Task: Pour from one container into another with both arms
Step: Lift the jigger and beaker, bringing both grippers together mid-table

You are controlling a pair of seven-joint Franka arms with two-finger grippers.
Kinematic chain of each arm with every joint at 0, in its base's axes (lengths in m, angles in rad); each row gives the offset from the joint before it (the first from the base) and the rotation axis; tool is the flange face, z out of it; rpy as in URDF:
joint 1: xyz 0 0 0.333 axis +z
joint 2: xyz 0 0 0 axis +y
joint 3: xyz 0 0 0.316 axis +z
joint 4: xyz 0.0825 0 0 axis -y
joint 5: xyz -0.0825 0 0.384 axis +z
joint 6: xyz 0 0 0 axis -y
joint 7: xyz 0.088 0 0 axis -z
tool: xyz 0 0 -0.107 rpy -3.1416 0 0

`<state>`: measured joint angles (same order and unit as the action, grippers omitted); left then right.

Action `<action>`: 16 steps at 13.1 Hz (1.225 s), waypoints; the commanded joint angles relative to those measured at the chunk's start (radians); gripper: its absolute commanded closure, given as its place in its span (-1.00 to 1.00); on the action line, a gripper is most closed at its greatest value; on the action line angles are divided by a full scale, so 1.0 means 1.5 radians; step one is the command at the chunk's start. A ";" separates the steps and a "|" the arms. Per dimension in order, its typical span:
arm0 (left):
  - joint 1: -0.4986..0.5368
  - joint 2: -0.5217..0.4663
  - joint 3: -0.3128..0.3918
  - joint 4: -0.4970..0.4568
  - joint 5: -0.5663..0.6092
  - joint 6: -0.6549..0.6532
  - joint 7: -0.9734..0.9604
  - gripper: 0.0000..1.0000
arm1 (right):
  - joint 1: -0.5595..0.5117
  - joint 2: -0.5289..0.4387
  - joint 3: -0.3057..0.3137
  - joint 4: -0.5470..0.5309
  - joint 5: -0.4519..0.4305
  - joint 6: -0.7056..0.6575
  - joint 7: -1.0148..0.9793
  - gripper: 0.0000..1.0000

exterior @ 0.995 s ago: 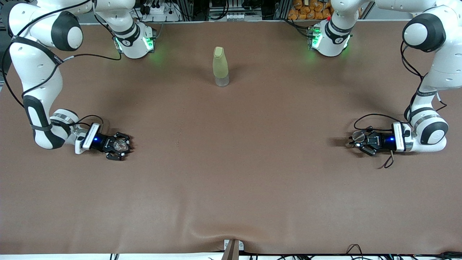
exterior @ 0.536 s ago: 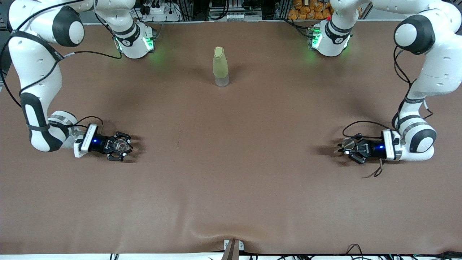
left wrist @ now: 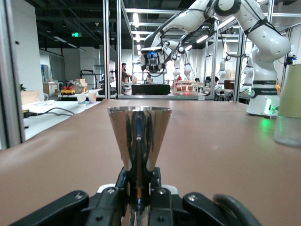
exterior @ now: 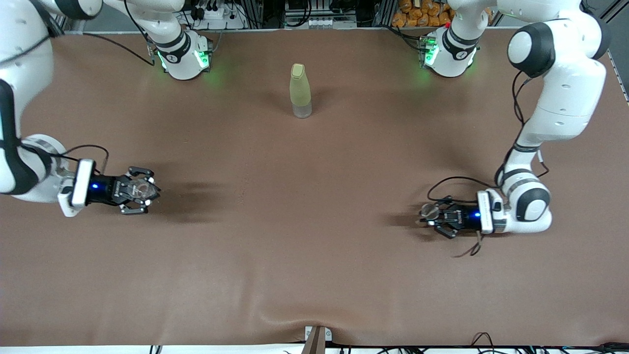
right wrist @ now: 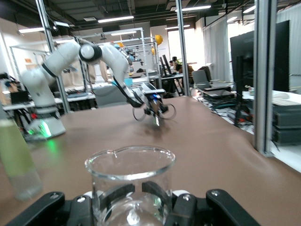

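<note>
Clear glass cup [exterior: 140,188] sits clamped in the right gripper [exterior: 142,191] at mid-left of the frame, while the left gripper [exterior: 428,216] at lower right grips the metal jigger [exterior: 431,211].

The front view looks steeply down from high across the table [exterior: 314,255], taking in its whole width with both bases along the frame's upper edge. Each wrist view sits low, close up, looking level along the tabletop. The yellow-green bottle [exterior: 300,90] is shared by all: top centre in front, right edge in the left wrist view [left wrist: 288,110], and, somewhat blurred, probably the left edge in the right wrist view [right wrist: 16,160].
</note>
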<state>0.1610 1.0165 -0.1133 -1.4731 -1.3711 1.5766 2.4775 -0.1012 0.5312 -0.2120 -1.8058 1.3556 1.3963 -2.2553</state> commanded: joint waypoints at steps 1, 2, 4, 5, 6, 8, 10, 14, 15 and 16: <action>-0.051 -0.009 0.006 -0.004 -0.043 0.008 -0.005 1.00 | 0.033 -0.066 -0.007 -0.050 -0.008 -0.001 0.056 1.00; -0.081 -0.007 0.009 -0.004 -0.043 0.035 0.000 1.00 | 0.044 -0.073 -0.007 -0.063 -0.004 0.001 0.062 1.00; -0.111 -0.012 0.004 -0.005 -0.083 0.084 -0.007 1.00 | 0.071 -0.076 -0.007 -0.087 0.015 0.004 0.062 1.00; -0.128 -0.018 0.000 -0.008 -0.095 0.085 -0.007 1.00 | 0.087 -0.081 -0.008 -0.099 0.034 0.006 0.062 1.00; -0.149 -0.020 0.000 -0.008 -0.101 0.093 -0.008 1.00 | 0.107 -0.087 -0.009 -0.114 0.054 0.016 0.062 1.00; -0.196 -0.019 -0.001 -0.005 -0.156 0.151 -0.009 1.00 | 0.145 -0.100 -0.011 -0.143 0.095 0.048 0.062 1.00; -0.270 -0.017 0.000 -0.004 -0.241 0.197 -0.009 1.00 | 0.182 -0.104 -0.012 -0.160 0.136 0.067 0.061 1.00; -0.337 -0.019 -0.001 -0.003 -0.313 0.249 -0.005 1.00 | 0.245 -0.104 -0.013 -0.184 0.210 0.114 0.051 1.00; -0.353 -0.019 -0.001 -0.003 -0.331 0.251 -0.003 1.00 | 0.265 -0.103 -0.013 -0.185 0.226 0.126 0.046 1.00; -0.373 -0.019 0.000 -0.003 -0.360 0.265 0.000 1.00 | 0.279 -0.102 -0.013 -0.185 0.248 0.142 0.039 1.00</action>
<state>-0.3623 1.0104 -0.1248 -1.4645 -1.8471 1.9472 2.4769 0.2671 0.4205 -0.2149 -2.0407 1.6645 1.5700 -2.1774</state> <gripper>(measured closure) 0.789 0.837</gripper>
